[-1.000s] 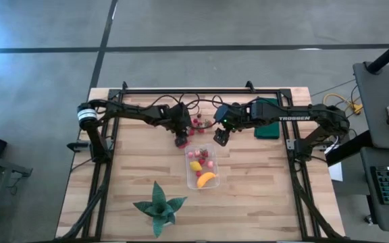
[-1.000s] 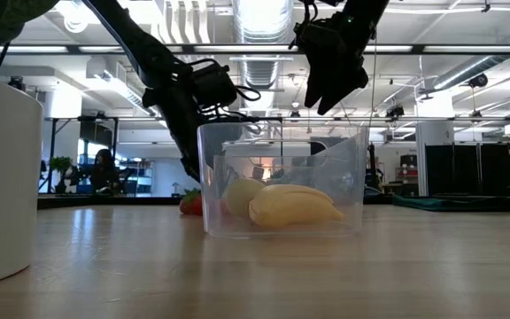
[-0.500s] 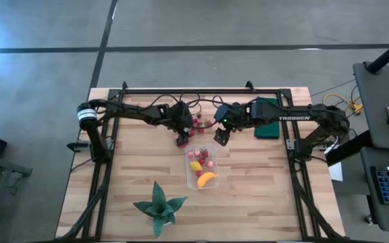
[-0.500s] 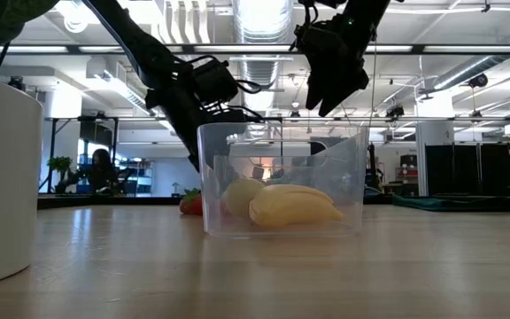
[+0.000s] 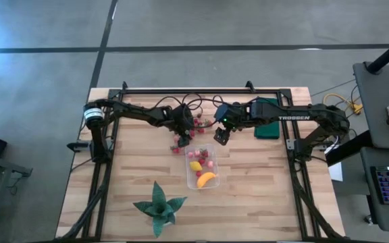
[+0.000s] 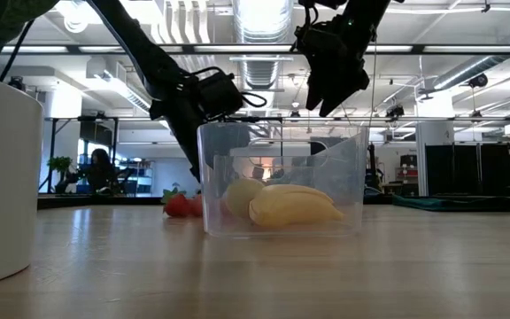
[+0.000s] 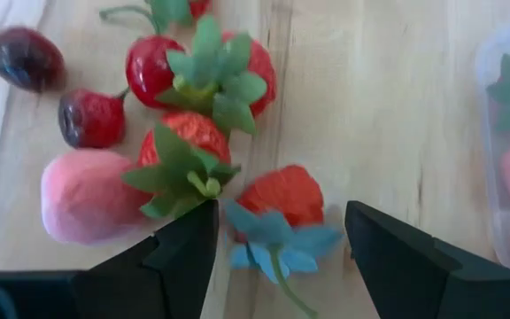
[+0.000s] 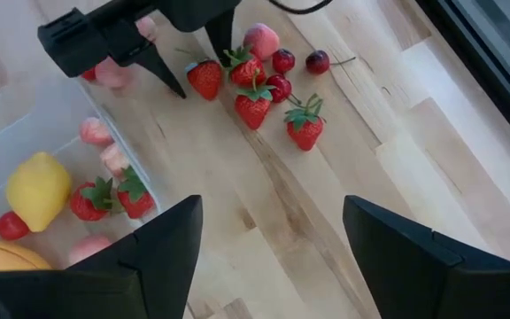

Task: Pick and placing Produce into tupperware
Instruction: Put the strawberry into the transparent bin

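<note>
Standing at the table, I noted the left gripper (image 5: 179, 137) low over loose strawberries (image 7: 277, 197) at about 10 o'clock from the tupperware (image 5: 211, 150), jaws spread with one red berry lying between them, ungrasped, presumably lined up for a pick. The right gripper (image 5: 219, 137) hovered at the tub's 12 o'clock rim, jaws parted and empty (waiting, I judged). The banana (image 5: 206, 179), lemon (image 5: 195, 165) and several berries already lay inside the tub.
</note>
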Robot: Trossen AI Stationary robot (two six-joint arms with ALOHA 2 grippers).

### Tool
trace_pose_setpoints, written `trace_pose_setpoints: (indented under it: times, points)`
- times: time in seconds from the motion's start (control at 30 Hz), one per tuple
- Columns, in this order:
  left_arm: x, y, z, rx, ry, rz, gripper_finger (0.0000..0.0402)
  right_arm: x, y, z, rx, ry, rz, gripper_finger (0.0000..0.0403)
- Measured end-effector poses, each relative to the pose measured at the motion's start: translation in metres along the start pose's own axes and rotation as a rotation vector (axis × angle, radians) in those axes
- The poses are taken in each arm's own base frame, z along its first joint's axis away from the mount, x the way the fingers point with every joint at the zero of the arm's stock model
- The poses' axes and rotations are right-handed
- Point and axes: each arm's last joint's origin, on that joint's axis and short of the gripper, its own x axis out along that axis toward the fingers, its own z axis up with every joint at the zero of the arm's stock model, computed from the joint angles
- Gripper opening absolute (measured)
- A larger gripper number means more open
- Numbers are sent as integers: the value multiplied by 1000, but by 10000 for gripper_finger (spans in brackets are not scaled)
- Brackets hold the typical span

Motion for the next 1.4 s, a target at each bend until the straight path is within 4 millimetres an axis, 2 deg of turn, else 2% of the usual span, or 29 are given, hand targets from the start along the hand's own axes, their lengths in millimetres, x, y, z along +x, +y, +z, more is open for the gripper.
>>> trace_pose_setpoints:
  times: [0.2,0.5,0.7,0.83,0.93,1.07,1.2,1.3,1.4]
  points:
    - [1,0,0,1,-2,1,226,0,-1,0,3,0,-2,267]
    - [2,0,0,11,-2,3,148,1,-4,1,11,0,-7,263]
    - [1,0,2,15,-16,8,126,1,-4,1,11,1,-7,267]
    - [-14,-2,10,17,-35,11,125,1,-4,1,11,1,-7,267]
    - [-35,-6,15,11,-46,11,124,1,-4,0,9,10,-8,265]
    - [-75,-23,26,14,-125,-52,124,1,-4,-1,5,26,-6,262]
    - [-107,-56,37,30,-236,-232,134,1,-3,-3,-6,43,13,263]
    - [-112,-87,40,56,-268,-312,138,1,-2,-4,-16,64,45,268]
    - [-101,-111,39,26,-231,-373,139,0,0,-5,-40,74,58,269]
